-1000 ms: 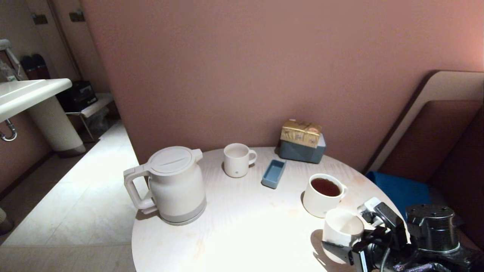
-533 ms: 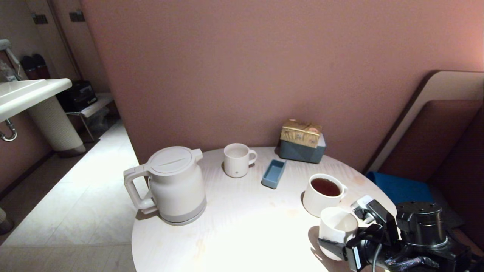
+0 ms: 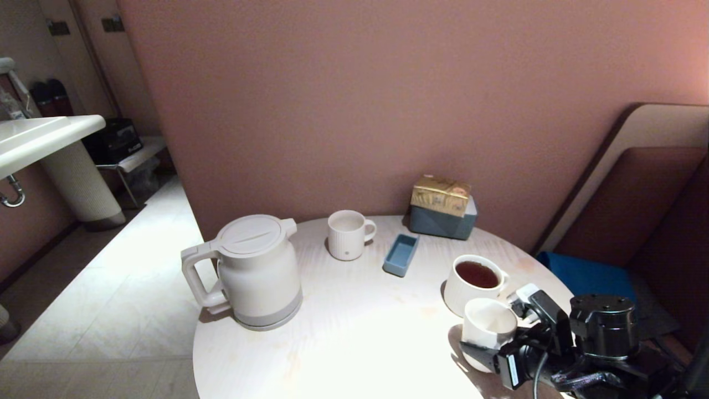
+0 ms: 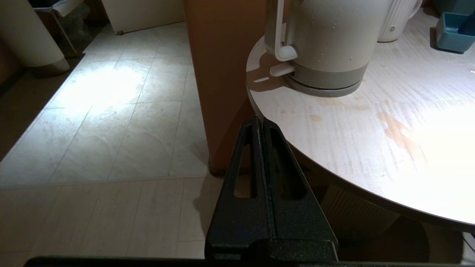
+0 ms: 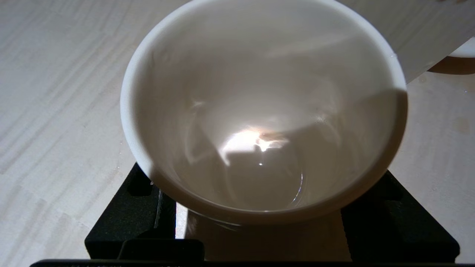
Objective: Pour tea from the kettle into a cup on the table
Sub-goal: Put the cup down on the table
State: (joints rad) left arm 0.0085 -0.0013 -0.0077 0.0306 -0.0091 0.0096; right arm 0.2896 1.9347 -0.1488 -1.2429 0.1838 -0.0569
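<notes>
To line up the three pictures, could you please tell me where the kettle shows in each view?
Head view: the kettle stands at the left edge of the table, handle pointing left.
Left wrist view: its lower body, grey base band and handle fill the top centre, beyond the shut left hand.
Right wrist view: not in it; the cup fills the picture.
Shared landmark: the pale wood-grain table.

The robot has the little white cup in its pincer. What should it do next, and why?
Probably carry the cup toward the kettle and set it on bare table. The right pincer holds it at the table's near right edge, empty inside, right beside the full mug, while the kettle stands far across on the left.
</notes>
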